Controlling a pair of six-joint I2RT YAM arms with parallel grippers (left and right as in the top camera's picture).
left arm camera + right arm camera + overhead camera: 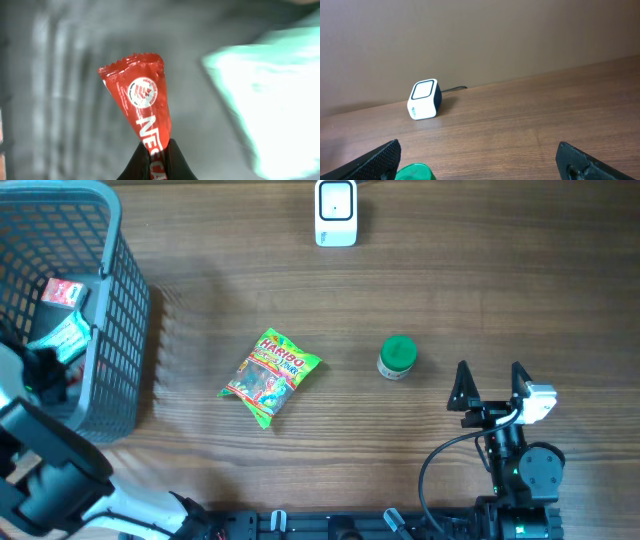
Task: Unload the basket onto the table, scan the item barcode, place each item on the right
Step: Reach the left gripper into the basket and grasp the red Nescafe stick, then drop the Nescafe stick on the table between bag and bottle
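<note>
Landmark: grey mesh basket [122, 300], at the left end of the table.
Task item: red sachet [142, 100], inside the basket, just beside a teal packet [265, 95].
Left gripper [159, 148]: inside the basket, jaws narrowed fully, pinching the lower end of the sachet. The crimped upper end stands free.
Right gripper [490, 377]: well apart from the basket, jaws wide, holding nothing.
Scanner [336, 212]: white unit, well apart from the basket, at the far table edge.
Handling: judged light, thin and flexible. The foil is likely slippery, and the free end may droop or swing in transit.
Grip point: the printed body, as held now.
Barcode: not visible in the wrist view. It is possibly on the face turned away, so the sachet may need rotating before presentation.
</note>
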